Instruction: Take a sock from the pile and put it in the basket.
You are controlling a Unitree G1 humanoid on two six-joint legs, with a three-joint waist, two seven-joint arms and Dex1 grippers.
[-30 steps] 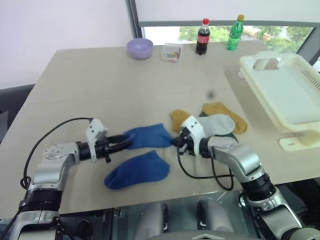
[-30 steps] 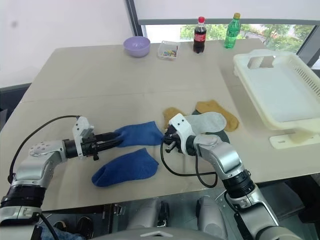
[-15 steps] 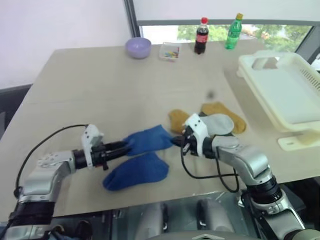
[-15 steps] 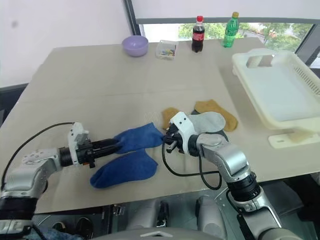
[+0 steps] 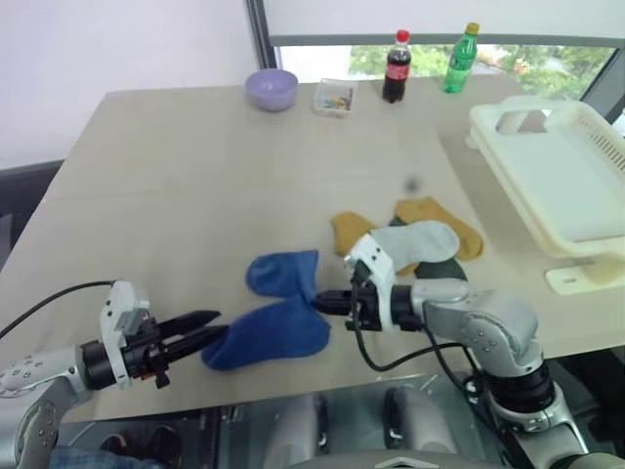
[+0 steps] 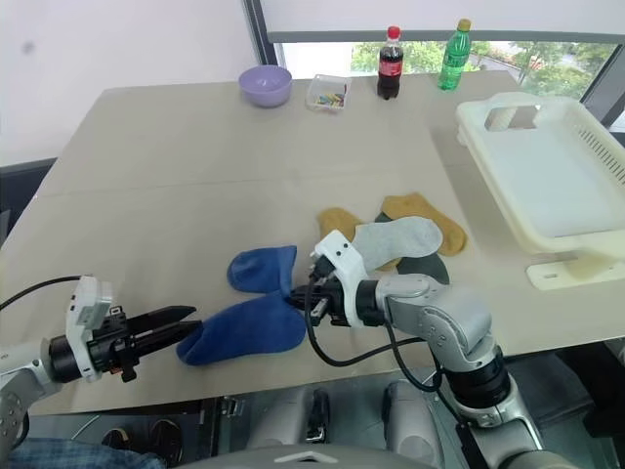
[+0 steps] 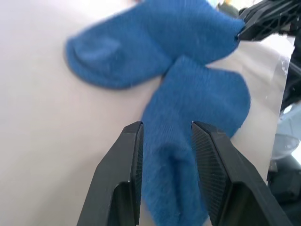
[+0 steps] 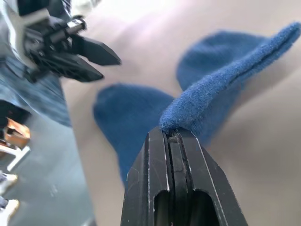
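Observation:
My right gripper [image 5: 319, 301] is shut on the cuff edge of a blue sock [image 5: 281, 273]. That end is lifted and folded over while the toe end rests on the table [image 5: 176, 176]. The right wrist view shows the fingers [image 8: 171, 141] pinching the blue sock [image 8: 225, 70]. A second blue sock [image 5: 270, 332] lies flat just in front. My left gripper [image 5: 217, 324] hovers open near that sock's toe at the table's near-left edge, holding nothing. The pile [image 5: 415, 239] of mustard, grey and dark socks lies just beyond my right gripper. The cream basket [image 5: 552, 186] stands at the far right.
Along the table's far edge stand a lilac bowl [image 5: 272, 91], a small clear box [image 5: 334, 99], a cola bottle [image 5: 395, 69] and a green bottle [image 5: 459, 61]. The basket overhangs the right table edge.
My left gripper has drawn back off the upper blue sock toward the near-left table edge. My right gripper has pulled that sock's cuff up and toward me, folding it over.

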